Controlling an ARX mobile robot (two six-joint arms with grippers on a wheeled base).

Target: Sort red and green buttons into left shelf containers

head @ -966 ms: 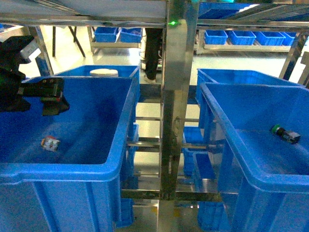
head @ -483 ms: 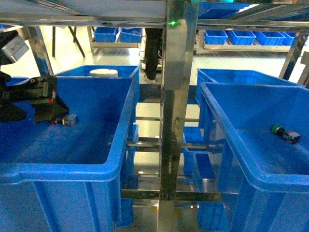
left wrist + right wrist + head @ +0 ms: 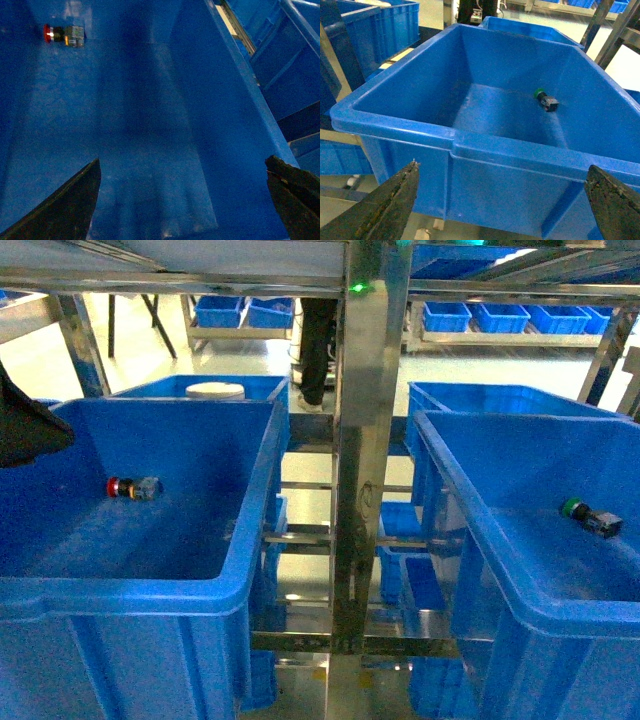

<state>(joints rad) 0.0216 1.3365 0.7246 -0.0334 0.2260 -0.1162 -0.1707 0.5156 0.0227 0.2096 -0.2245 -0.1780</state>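
Open bin (image 3: 250, 540) beside steel upright (image 3: 360, 460)

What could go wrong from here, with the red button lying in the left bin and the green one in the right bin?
The green button sits in the right-hand bin, beyond the steel upright; carrying it left risks clipping that post. It lies on its side near the far wall, so the open right end effector, outside the bin, may get a poor grip. The red button rests on the left bin floor and could roll if the bin is bumped.
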